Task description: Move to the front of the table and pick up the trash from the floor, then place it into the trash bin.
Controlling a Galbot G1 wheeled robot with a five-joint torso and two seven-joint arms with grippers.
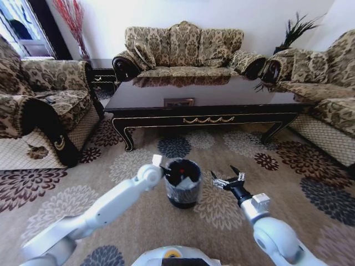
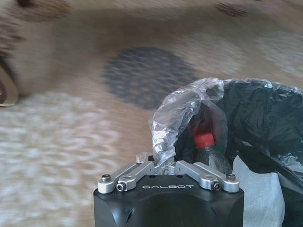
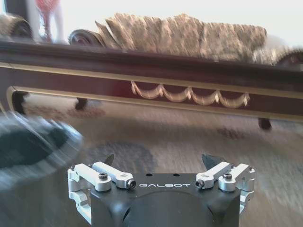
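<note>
Left gripper (image 1: 157, 161): at trash bin (image 1: 183, 191) rim, nine o'clock, apparently pinching the liner; lifting may drag it. Right gripper (image 1: 228, 179): three o'clock, spread, empty.

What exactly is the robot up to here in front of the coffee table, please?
The robot stands on the patterned carpet before the long dark coffee table, with the small black trash bin between its arms. Its left pincer sits at the bin's rim, closed, against the clear plastic liner. The right pincer hovers open and empty beside the bin. Inside lie white paper and a red-capped piece.
</note>
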